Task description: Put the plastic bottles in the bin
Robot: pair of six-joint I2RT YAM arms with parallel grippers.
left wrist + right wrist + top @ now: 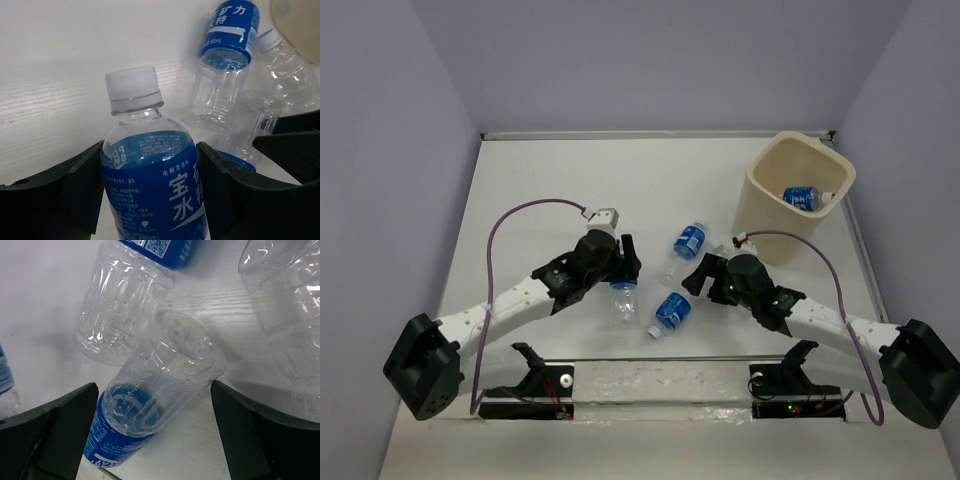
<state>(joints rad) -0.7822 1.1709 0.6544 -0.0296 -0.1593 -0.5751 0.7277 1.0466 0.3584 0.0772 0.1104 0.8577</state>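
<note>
With the left gripper (150, 150) closed partway onto a small clear crinkly plastic bottle with a white cap (150, 195), fingers (80, 185) pressing the blue wrap label from both sides, near the middle of the white desk (570, 180), lift straight up before swinging toward the cream-beige plastic bin with rounded corners (768, 215) at the far right corner. Squeeze gently: probably thin-walled and quick to buckle or slip. Carry high enough to clear the rolled rim and let go only above the opening, already home to one blue-labelled bottle (803, 197). Steer wide of the right gripper (153, 386), spread fully and holding nothing, poised over a clear ribbed bottle with a blue label at one end (170, 360), just in front of the bin.

Hard to judge for the gripped bottle: lifted, or resting on the desk; base cut off in the left wrist view. Hard to count the clear bottles crowded mid-desk, overlapping and glassy. Most of the bin's inside hidden behind its near wall. No telling of contact between the right fingers and the ribbed bottle.
</note>
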